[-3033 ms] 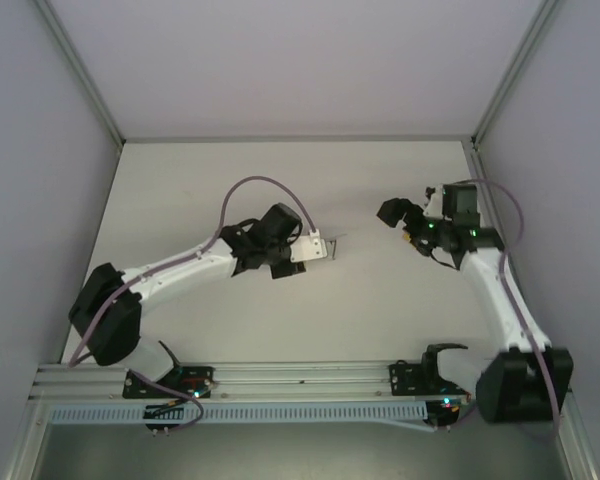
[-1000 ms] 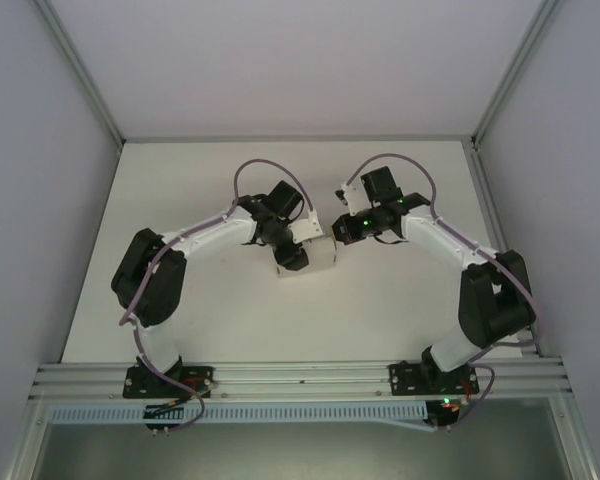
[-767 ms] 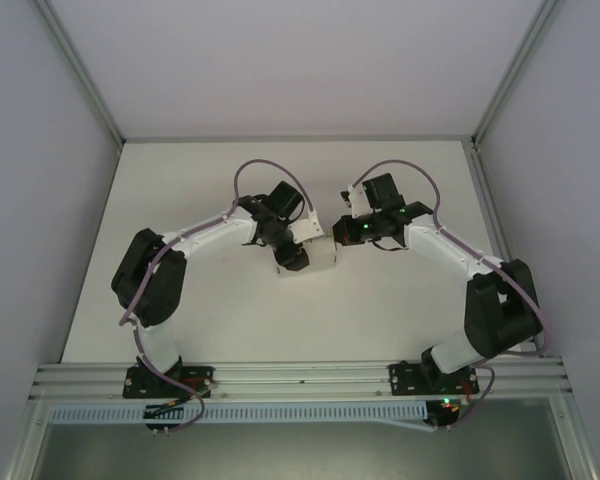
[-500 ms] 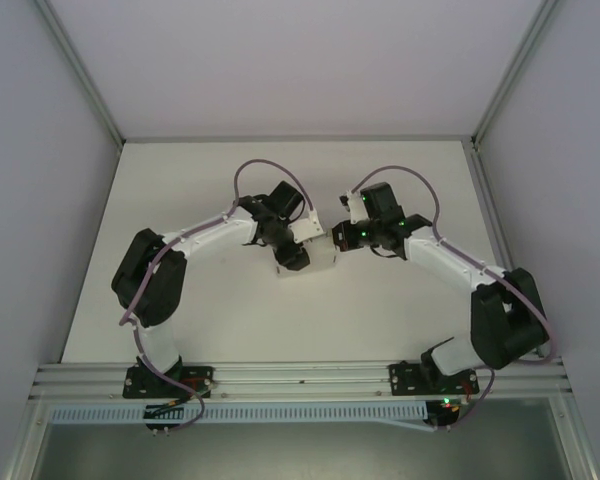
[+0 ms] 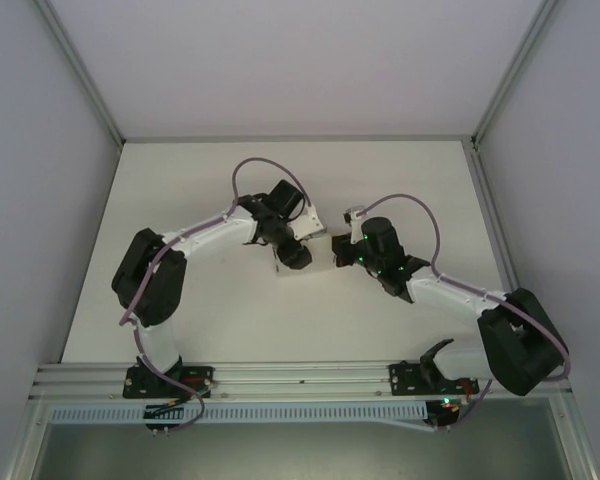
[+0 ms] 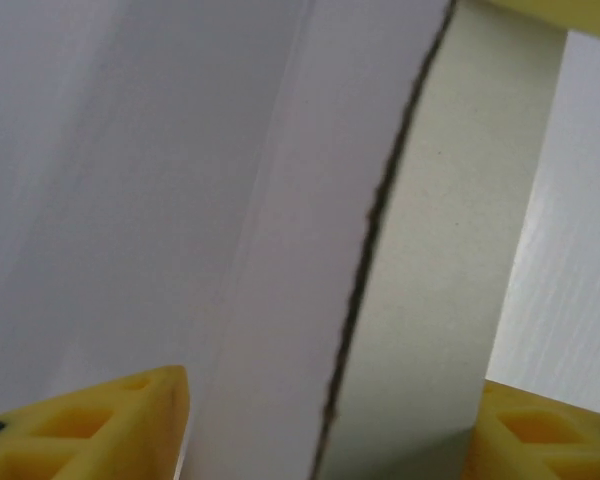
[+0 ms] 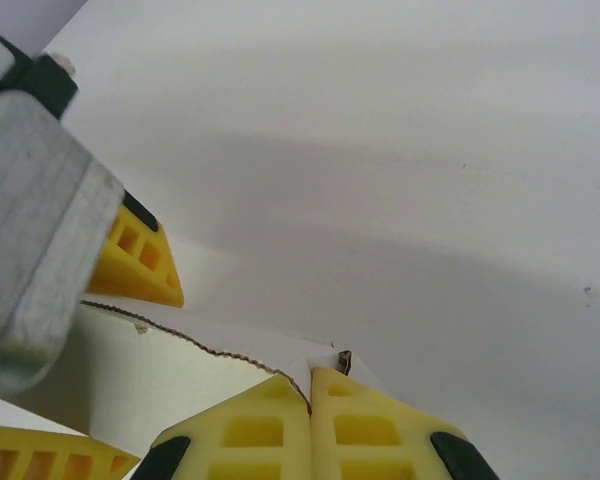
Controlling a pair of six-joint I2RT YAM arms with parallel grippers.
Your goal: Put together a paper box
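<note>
paper box (image 5: 319, 249) stands on the worktop (image 5: 280, 315), mid-field between the two arms. left claw (image 6: 332, 385) straddles it, a yellow finger at each side wall and a raw cardboard edge running up between them. we cannot tell whether those fingers pinch the walls or merely flank them. right claw (image 7: 310, 390) is clenched on the box's thin cardboard edge, its two fingers pressed together into one blunt tip. that tip sits against a white flap at the box's ragged-cut edge, near one of the left claw's fingers.

our reading: the step in hand is tucking a flap home. to do it well, guide the pinched card close along the crease, not mid-panel, so the thin card folds instead of buckling. the left side should steady the walls without squashing them. advance slowly; the box looks light and may skid.
</note>
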